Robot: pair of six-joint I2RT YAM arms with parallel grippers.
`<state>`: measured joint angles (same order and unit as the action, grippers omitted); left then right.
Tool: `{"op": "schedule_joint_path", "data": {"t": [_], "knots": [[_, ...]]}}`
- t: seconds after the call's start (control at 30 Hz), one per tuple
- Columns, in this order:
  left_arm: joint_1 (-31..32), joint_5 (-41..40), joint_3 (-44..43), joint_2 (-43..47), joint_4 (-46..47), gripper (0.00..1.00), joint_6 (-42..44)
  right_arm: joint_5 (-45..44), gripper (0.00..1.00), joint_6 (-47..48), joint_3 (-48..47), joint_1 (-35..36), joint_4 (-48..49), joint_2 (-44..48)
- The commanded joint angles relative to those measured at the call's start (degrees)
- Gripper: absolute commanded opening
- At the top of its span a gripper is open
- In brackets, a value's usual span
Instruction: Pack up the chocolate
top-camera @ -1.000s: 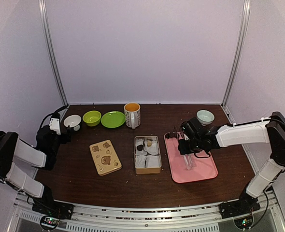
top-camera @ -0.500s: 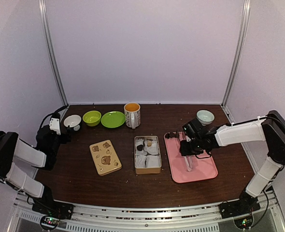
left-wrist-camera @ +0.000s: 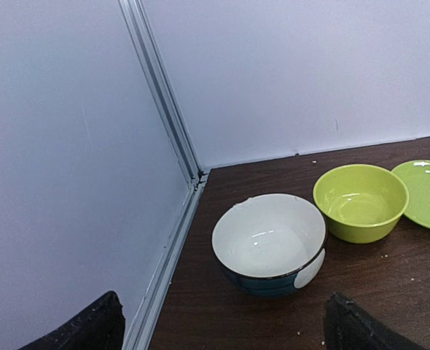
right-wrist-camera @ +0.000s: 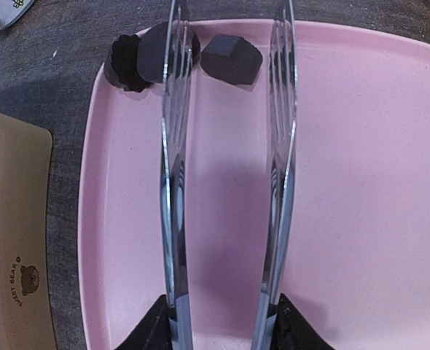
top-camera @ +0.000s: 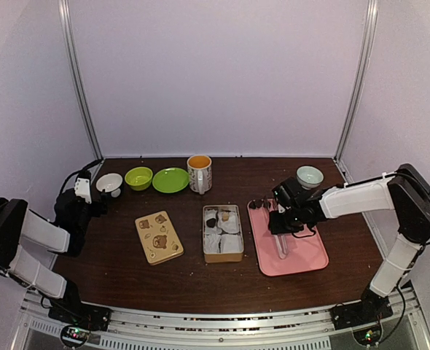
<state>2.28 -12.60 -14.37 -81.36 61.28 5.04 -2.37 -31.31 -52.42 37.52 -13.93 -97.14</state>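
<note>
Over the pink plastic tray [right-wrist-camera: 390,146], my right claw [right-wrist-camera: 221,327] is clamped on slim steel tongs [right-wrist-camera: 173,182], blades spread. A crooked pinch could flick one of the small dark-brown chocolate lumps [right-wrist-camera: 232,60] onto the table [right-wrist-camera: 62,44] (one looks to straddle the rim). They look blocky and matte, clustered at the tray's far rim.

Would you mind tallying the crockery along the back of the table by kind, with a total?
Bowls: 3 (white, lime green, pale teal)
Plates: 1 (lime green)
Mugs: 1
Total: 5
</note>
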Motion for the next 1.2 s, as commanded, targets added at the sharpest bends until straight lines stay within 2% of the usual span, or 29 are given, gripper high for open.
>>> {"op": "schedule_joint_path", "data": {"t": [0.0,0.6,1.0,1.17], "knots": [[-0.4,0.7,-0.9,-0.4,2.9,0.98,-0.3,-0.8,0.42,-0.2,-2.5,-0.3,-0.4,-1.4],[-0.5,0.7,-1.0,-0.4,3.0,0.98,-0.3,-1.8,0.31,-0.7,-3.0,-0.3,-0.6,-2.1],[-0.5,0.7,-0.9,-0.4,3.0,0.98,-0.3,0.9,0.30,1.0,4.3,-0.2,7.4,5.3],[-0.5,0.6,-0.9,-0.4,2.9,0.98,-0.3,0.9,0.33,1.1,3.4,-0.2,5.7,4.3]]}}
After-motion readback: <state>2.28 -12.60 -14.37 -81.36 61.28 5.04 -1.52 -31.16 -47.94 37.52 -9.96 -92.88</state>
